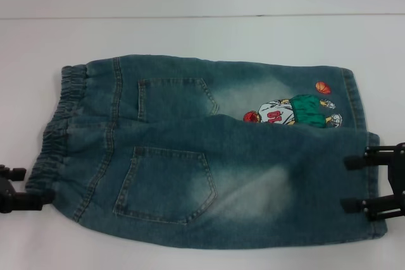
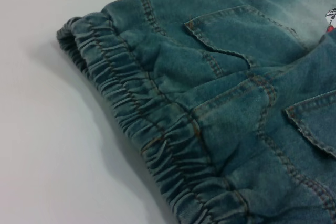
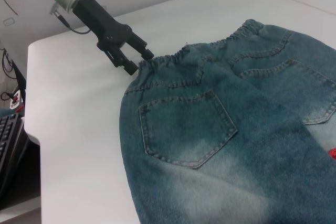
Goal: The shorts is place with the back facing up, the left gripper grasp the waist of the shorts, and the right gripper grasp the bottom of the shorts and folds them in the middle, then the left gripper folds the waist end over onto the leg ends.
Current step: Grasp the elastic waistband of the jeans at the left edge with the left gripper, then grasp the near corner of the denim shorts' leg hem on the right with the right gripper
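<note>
**Trainee:** Where do the shorts (image 1: pixel 209 156) stand right now?

**Me:** Flat on the white table (image 1: pixel 190 36), back up, both patch pockets showing. The waist (image 1: pixel 54 134) points to my left arm's side and the leg ends (image 1: pixel 361 137) to my right. The near leg overlaps the far one a little and covers part of the cartoon print (image 1: pixel 294 110).

**Trainee:** And the grippers?

**Me:** The left gripper (image 3: pixel 132 56) sits at the near corner of the waistband, fingers spread apart, tips touching or just short of the gathered edge; nothing is pinched. The right gripper (image 1: pixel 354 184) is at the near leg's bottom hem (image 1: pixel 373 181), its two fingers apart, one at each side of a stretch of hem, not closed either.

**Trainee:** So what makes the grasp good?

**Me:** I judge we're at the grasp step. I'd push each gripper in until both cloth layers sit deep between the fingers, then close. The elastic band is thick and bunched, so a shallow bite there could slip. I'd lift both ends together and level, so the fold lands along the middle.
</note>
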